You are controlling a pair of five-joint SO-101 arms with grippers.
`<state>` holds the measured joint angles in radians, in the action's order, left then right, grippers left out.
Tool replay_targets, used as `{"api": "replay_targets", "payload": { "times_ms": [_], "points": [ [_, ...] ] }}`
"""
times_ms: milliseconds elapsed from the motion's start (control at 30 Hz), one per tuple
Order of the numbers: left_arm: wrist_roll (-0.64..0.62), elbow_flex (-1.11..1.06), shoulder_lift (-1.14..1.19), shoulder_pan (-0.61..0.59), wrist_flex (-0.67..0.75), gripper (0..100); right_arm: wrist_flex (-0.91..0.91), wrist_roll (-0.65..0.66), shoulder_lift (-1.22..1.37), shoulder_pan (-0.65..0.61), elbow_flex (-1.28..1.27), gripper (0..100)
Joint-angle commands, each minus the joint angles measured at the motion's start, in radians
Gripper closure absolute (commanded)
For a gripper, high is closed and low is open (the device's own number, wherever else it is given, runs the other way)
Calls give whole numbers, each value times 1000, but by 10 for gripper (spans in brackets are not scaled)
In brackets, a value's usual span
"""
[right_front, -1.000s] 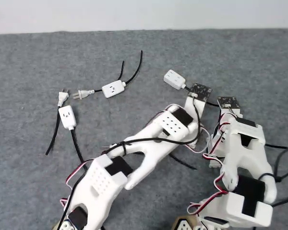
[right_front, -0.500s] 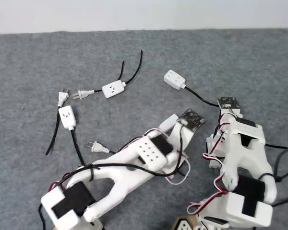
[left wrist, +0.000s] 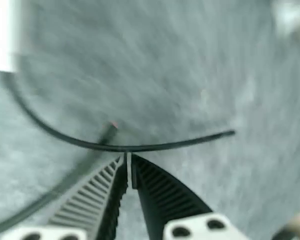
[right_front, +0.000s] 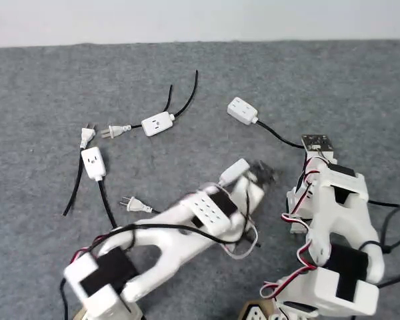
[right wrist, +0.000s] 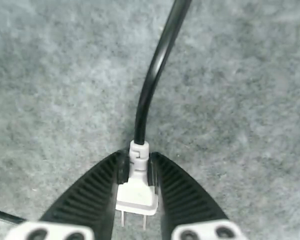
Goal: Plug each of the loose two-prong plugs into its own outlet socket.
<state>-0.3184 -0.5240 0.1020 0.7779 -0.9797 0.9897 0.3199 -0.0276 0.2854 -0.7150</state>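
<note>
A: Grey carpeted desk (right_front: 360, 80), pale wall strip behind. Left arm (right_front: 180, 233) stretched diagonally across the middle; right arm (right_front: 337, 220) folded at the right side.

B: Fingers?

A: Left gripper (left wrist: 129, 164): pressed together, thin black cable (left wrist: 160, 146) held between the tips. Right gripper (right wrist: 138, 159): pinching held plug (right wrist: 136, 192) by its neck, prongs toward the wrist, black cord (right wrist: 157, 70) leading away.

B: Sockets, loose plugs?

A: Four white: far socket (right_front: 243, 111), centre socket (right_front: 158, 123), left socket (right_front: 93, 163), one beside the left gripper. Unplugged: second plug (right_front: 115, 131) beside centre socket, third plug (right_front: 87, 135) just beyond left socket, fourth plug (right_front: 135, 205) near left arm.
</note>
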Motion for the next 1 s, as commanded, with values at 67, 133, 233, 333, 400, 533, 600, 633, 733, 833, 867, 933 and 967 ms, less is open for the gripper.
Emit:
{"api": "replay_targets", "payload": {
  "times_ms": [67,133,233,333,400,533,600,633,733,833,867,933,967],
  "points": [
    [-222,39,-89,-195,163,979,-19,2,1,22,55,991],
    [-244,68,-63,-256,192,924,-19,2,1,21,55,991],
    [-250,140,-6,-293,192,796,-19,2,1,21,55,991],
    [-256,180,35,-298,196,720,-21,2,1,21,55,991],
    [-255,216,61,-295,196,715,-21,2,1,21,55,991],
    [-253,291,121,-295,196,710,-21,2,1,21,55,991],
    [-250,332,170,-295,195,710,-21,2,1,21,55,991],
    [-250,354,198,-295,192,710,-21,2,1,21,55,991],
    [-250,421,273,-287,143,711,-21,2,1,21,55,991],
    [-212,493,318,-247,54,713,-21,2,1,21,55,991],
    [-190,507,325,-232,35,713,-21,3,1,21,55,991],
    [-173,515,333,-201,26,715,-21,3,1,21,55,991],
    [-172,515,338,-189,26,722,-21,3,1,21,55,991]
  ]
}}
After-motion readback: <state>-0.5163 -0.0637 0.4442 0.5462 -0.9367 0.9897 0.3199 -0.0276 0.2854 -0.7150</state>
